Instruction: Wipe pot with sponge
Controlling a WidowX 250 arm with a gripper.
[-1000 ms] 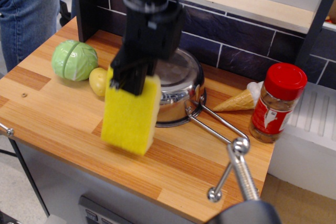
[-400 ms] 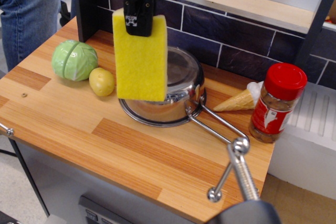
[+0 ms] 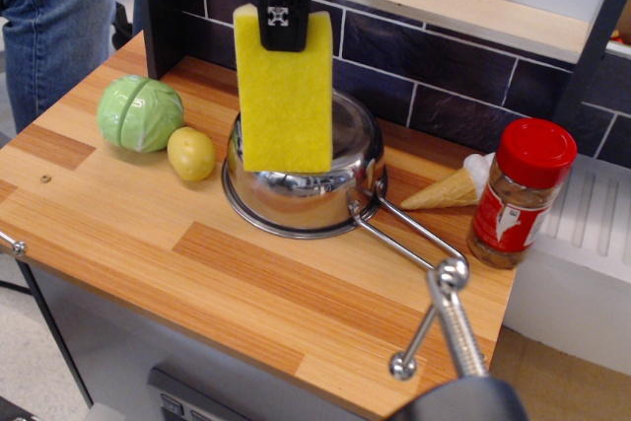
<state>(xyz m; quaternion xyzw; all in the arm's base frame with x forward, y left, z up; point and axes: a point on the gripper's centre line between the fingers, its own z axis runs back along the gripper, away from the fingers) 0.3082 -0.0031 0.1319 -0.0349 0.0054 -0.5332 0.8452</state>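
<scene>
Striped light-and-dark wooden worktop (image 3: 128,234); dark glossy tiled back wall (image 3: 463,71) with pale wooden ledge (image 3: 473,9) above; white ribbed panel (image 3: 592,209) at right; person's blue jeans (image 3: 44,17) upper left.

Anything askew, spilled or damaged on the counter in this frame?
Nothing looks spilled or damaged. The pot sits upside down, the jar is capped, and the gripper holds the sponge hanging upright in front of the pot. The cone merely lies on its side.

We see our black fingers (image 3: 281,19) clamped on the top edge of the thick yellow foam sponge (image 3: 286,96), which hangs upright over the shiny stainless-steel pot (image 3: 301,194) on the wooden desk (image 3: 128,234), beside a small yellow potato-like ball (image 3: 191,153).
</scene>
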